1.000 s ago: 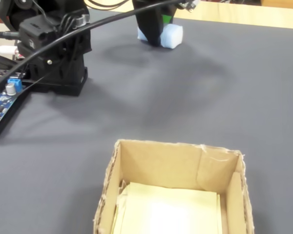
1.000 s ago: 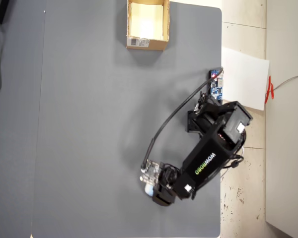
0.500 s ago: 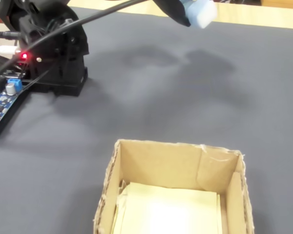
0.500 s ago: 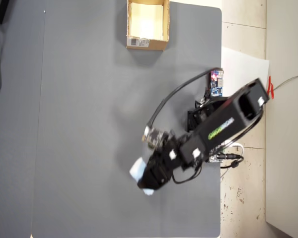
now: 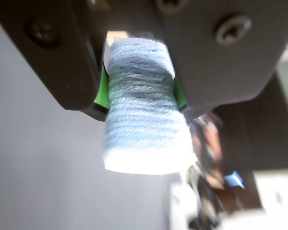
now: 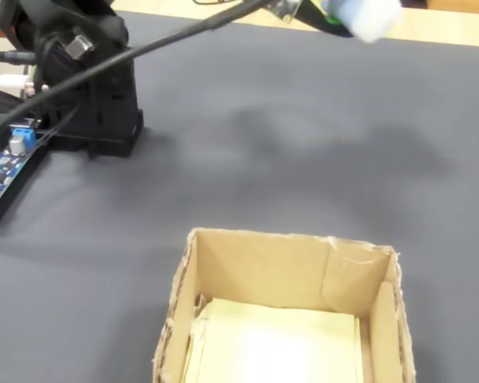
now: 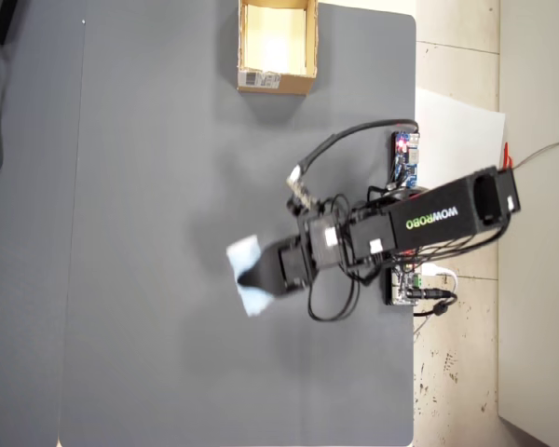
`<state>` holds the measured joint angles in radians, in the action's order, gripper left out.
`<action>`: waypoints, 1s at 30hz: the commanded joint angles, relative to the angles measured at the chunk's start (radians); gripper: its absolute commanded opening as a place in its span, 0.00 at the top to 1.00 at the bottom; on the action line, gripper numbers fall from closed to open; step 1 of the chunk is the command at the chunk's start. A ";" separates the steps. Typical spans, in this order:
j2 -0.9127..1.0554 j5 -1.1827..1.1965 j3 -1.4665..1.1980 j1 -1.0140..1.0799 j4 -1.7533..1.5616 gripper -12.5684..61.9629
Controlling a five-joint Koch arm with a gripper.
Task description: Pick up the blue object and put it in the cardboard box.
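My gripper (image 5: 140, 98) pinches the blue object (image 5: 146, 120) mid-body; pad waists in, so judged soft, light. Carry w/ gentle squeeze to cardboard box (image 7: 276, 82).

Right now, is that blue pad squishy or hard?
Probably squishy: the blue pad looks pinched narrower where the gripper clamps it. Its fuzzy, ribbed surface likely resists slipping. Held high by a small arm, it seems light.

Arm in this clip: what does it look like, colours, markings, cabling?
The arm is black and boxy, with green WOWROBO lettering along its top in the overhead view. Loose black cables loop around it. The claw has dark plastic jaws with bright green pads inside and visible screw heads.
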<state>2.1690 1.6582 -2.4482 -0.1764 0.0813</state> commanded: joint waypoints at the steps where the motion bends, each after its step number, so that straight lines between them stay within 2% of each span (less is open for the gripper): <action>1: 0.038 -0.037 0.046 0.077 -0.112 0.74; 7: 0.083 -0.201 0.044 0.364 -0.112 0.74; 12: 0.083 -0.258 0.071 0.500 -0.101 0.74; 14: 0.069 -0.321 0.106 0.704 0.003 0.74; 18: 0.011 -0.327 0.152 0.884 0.098 0.74; 30: -0.316 -0.327 0.451 1.060 0.158 0.74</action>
<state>1.8270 1.3300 -2.0755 0.8805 0.2500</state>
